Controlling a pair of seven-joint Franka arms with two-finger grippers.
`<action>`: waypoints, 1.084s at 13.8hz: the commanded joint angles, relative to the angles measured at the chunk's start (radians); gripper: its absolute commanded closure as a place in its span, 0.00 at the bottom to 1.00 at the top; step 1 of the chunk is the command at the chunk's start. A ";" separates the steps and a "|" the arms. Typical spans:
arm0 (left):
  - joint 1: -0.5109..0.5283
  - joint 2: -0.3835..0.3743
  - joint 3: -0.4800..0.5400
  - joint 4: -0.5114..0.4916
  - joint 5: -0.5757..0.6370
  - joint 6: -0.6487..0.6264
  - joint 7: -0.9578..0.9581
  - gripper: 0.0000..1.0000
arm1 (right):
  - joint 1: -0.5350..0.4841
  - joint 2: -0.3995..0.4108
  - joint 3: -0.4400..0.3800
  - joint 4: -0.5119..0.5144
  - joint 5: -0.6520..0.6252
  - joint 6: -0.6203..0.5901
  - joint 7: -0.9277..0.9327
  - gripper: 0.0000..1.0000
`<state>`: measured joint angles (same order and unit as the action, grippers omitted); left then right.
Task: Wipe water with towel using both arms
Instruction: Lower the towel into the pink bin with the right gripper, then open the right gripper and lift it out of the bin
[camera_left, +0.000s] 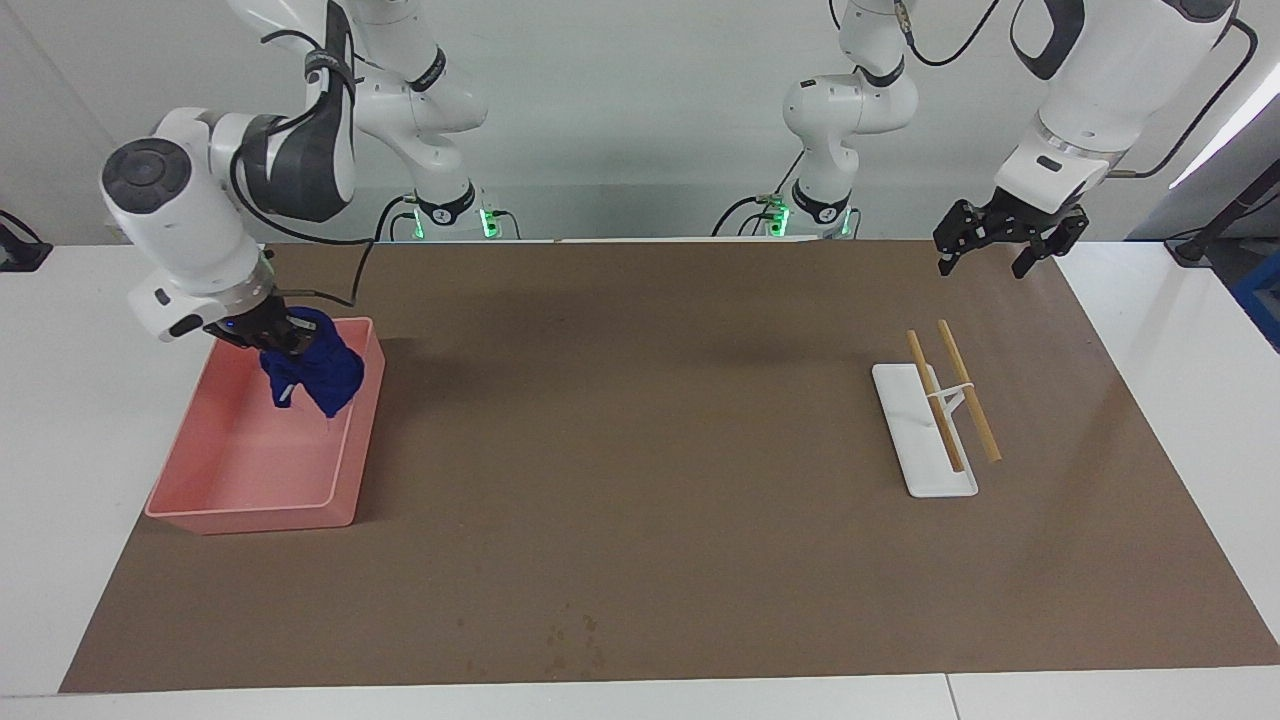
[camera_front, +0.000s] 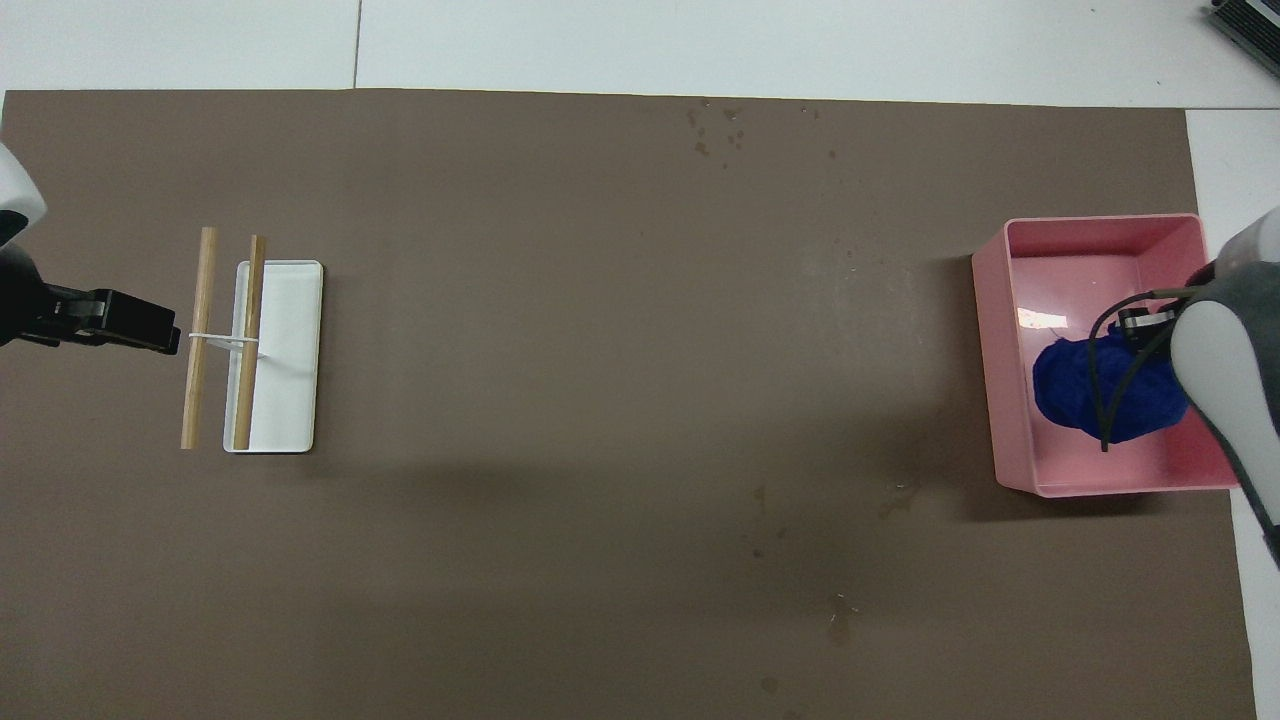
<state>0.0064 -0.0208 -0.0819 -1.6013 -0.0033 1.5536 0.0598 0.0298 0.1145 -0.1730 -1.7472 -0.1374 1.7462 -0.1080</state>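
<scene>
The dark blue towel (camera_left: 310, 372) hangs bunched from my right gripper (camera_left: 272, 343), which is shut on its top. It is over the pink tray (camera_left: 250, 500), at the end of the tray nearer to the robots. In the overhead view the towel (camera_front: 1075, 390) shows inside the tray (camera_front: 1090, 228), partly under the right arm. My left gripper (camera_left: 1005, 245) is up in the air, open and empty, over the mat's edge at the left arm's end; it also shows in the overhead view (camera_front: 172, 338). A few faint water drops (camera_left: 572, 635) lie on the mat near its edge farthest from the robots, also visible in the overhead view (camera_front: 718, 128).
A white flat stand (camera_left: 925, 440) with two wooden sticks (camera_left: 968, 390) across it sits at the left arm's end of the brown mat (camera_left: 640, 420). Other faint marks (camera_front: 895, 497) dot the mat beside the tray.
</scene>
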 joint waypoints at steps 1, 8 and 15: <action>-0.003 -0.018 0.005 -0.011 0.016 -0.013 0.003 0.00 | -0.047 -0.006 0.007 0.014 0.021 0.025 -0.119 1.00; -0.003 -0.018 0.005 -0.011 0.016 -0.013 0.003 0.00 | -0.053 0.013 0.009 -0.182 0.022 0.326 -0.110 1.00; -0.005 -0.018 0.005 -0.011 0.016 -0.013 0.003 0.00 | -0.036 -0.007 0.018 -0.206 0.022 0.339 -0.075 0.00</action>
<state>0.0064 -0.0208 -0.0819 -1.6013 -0.0033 1.5535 0.0598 -0.0092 0.1414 -0.1628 -1.9510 -0.1355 2.0883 -0.1831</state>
